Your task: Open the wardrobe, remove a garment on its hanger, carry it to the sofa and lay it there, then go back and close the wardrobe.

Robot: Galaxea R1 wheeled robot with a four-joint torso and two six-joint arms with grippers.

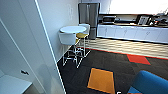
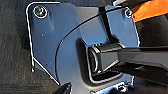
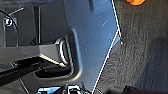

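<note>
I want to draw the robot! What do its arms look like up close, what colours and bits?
Each wrist carries a wide dark bluish-grey plate with shiny round screws at its corners. A black jointed bar pokes through its middle, and a thin black cable curves across it.

White panel stands left; round table (chairs beside it) ahead; sofa right.

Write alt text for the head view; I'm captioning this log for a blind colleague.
A white wardrobe door fills the left; beyond it a round white table with stools stands on dark carpet with an orange tile. A blue sofa edges in lower right, a kitchen counter behind.
</note>
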